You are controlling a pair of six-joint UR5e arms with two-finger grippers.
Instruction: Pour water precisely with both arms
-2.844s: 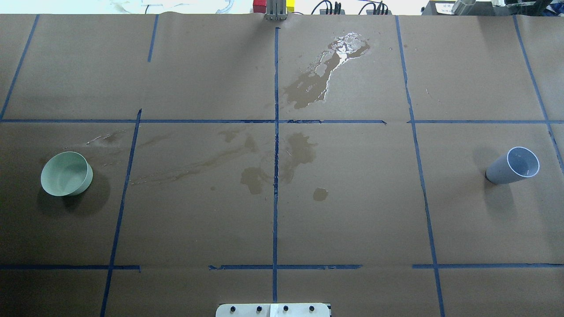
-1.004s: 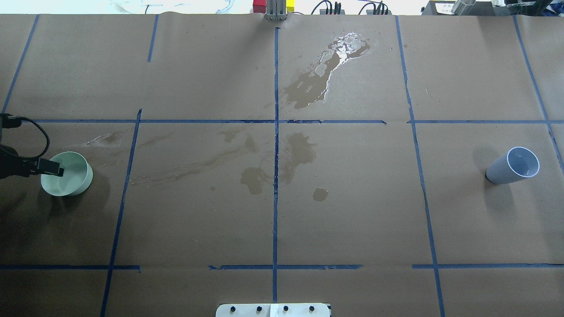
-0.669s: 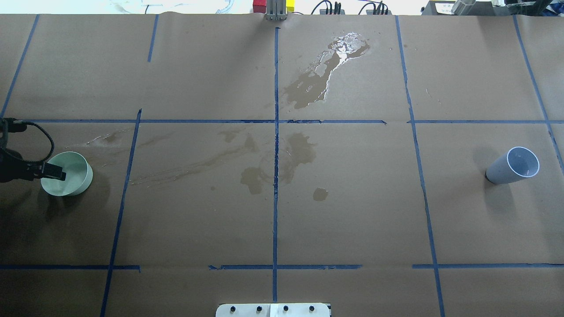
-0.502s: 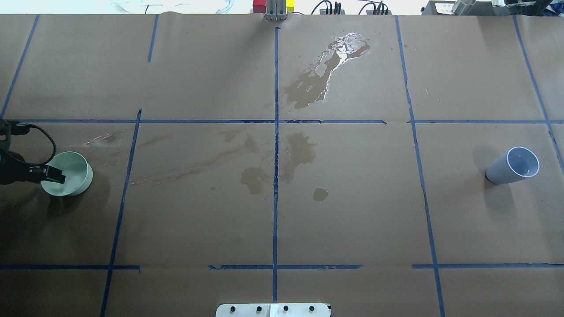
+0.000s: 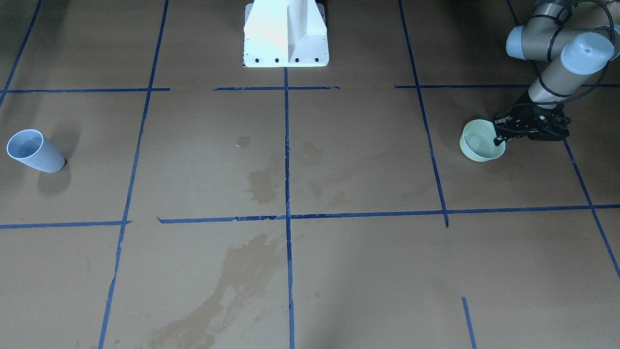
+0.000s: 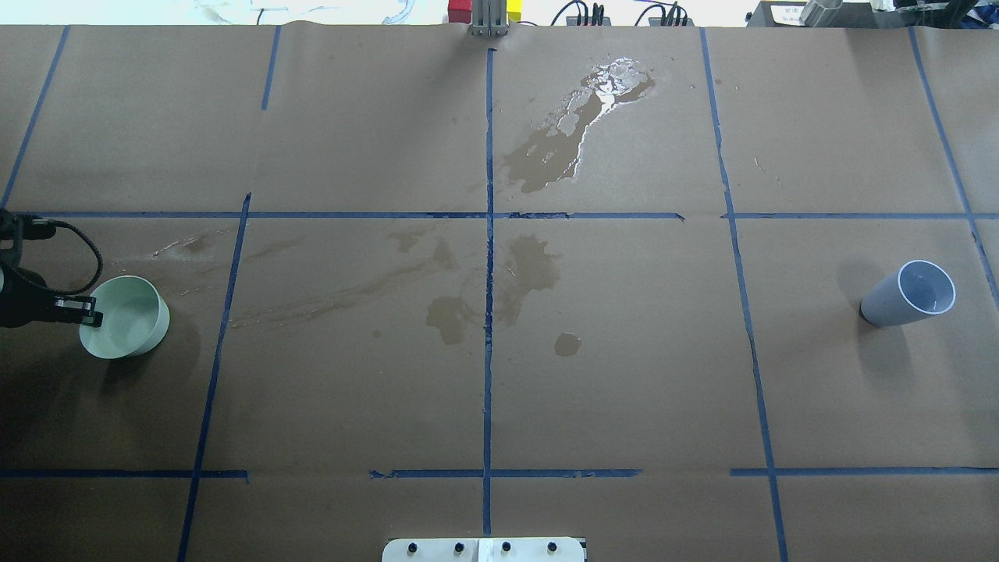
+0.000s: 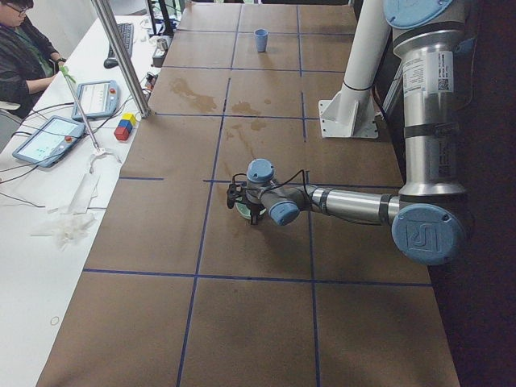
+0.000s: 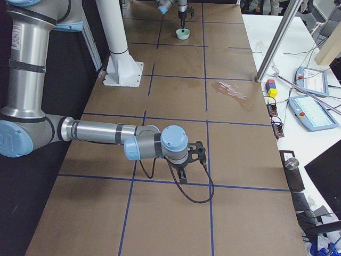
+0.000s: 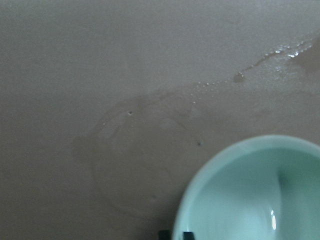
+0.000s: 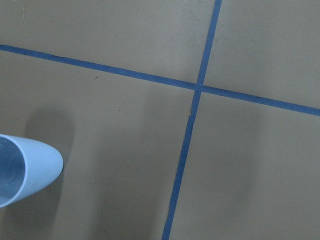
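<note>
- Two vessels stand well apart on the counter: a pale green bowl at the robot's left end and a blue cup at its right end (mouth up, on its narrow base).
- On my screens the left arm reaches down low beside the bowl. The left fingers are pinched on the bowl's rim on the arm's side, and the wrist camera shows two dark tips straddling that rim.
- Over on the other side, the right arm is held well above the counter, with the right fingers pointing down at the paper just above a blue tape line. Only the side camera catches them, and they stand wide open and hold nothing.
- As for the water, I make it out only as wet patches on the paper, not clearly inside the blue cup, which sits at the lower-left edge of the right wrist view.
- Out past the centre cross, a glossy puddle lies on the far side of the counter, and darker damp stains spread around the crossing tape.
</note>
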